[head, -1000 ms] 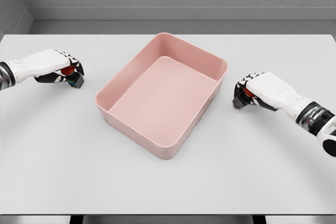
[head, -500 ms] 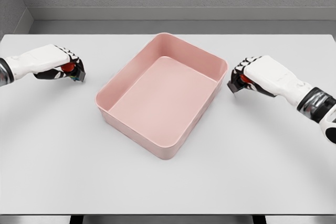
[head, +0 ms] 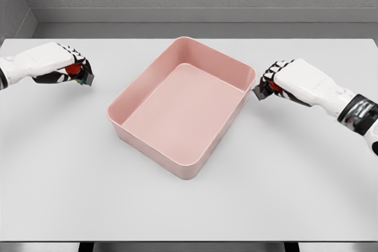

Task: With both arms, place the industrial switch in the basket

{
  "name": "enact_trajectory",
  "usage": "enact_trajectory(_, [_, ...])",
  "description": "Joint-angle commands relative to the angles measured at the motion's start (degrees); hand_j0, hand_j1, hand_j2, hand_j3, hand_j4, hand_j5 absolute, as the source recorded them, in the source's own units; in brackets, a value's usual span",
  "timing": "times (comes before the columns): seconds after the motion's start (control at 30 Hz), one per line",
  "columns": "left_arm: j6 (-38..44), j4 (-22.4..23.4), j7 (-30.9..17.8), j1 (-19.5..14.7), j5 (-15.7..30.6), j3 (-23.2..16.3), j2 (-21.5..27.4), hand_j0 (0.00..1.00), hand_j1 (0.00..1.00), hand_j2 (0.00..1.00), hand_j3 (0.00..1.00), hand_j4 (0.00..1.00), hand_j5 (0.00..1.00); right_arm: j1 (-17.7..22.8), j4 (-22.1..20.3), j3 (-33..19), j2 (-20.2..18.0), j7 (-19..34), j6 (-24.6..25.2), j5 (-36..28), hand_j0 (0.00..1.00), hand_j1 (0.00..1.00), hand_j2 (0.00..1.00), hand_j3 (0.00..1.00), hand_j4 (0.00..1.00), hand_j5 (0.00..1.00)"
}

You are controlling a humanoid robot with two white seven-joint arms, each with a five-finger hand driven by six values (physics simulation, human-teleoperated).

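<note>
I see a small dark industrial switch with a red button [head: 77,72] clasped in my left hand [head: 56,66], left of the empty pink plastic basket [head: 182,105]. My right hand [head: 283,79] grips a second red-buttoned switch [head: 263,90] just beside the basket's right corner, above the white table [head: 295,181].
</note>
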Motion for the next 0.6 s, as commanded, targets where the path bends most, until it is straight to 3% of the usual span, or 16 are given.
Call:
enact_trajectory(0.0, [0.07,-1.07,0.0,0.0,0.7,0.35,0.64,0.56,0.56,0.56,0.56,0.56,0.56,0.0,-0.3,-0.56,-0.51,0.11,-0.33,-0.25,0.4,0.4,0.4,0.4,0.4,0.4])
enact_trajectory(0.57, [0.07,-5.99,0.09,0.09,2.45,0.96,2.75,0.56,0.56,0.56,0.56,0.56,0.56,-6.42,-0.3,-0.03,0.11,3.45,-0.33,-1.04,0.4,0.4,0.4,0.4,0.4,0.4])
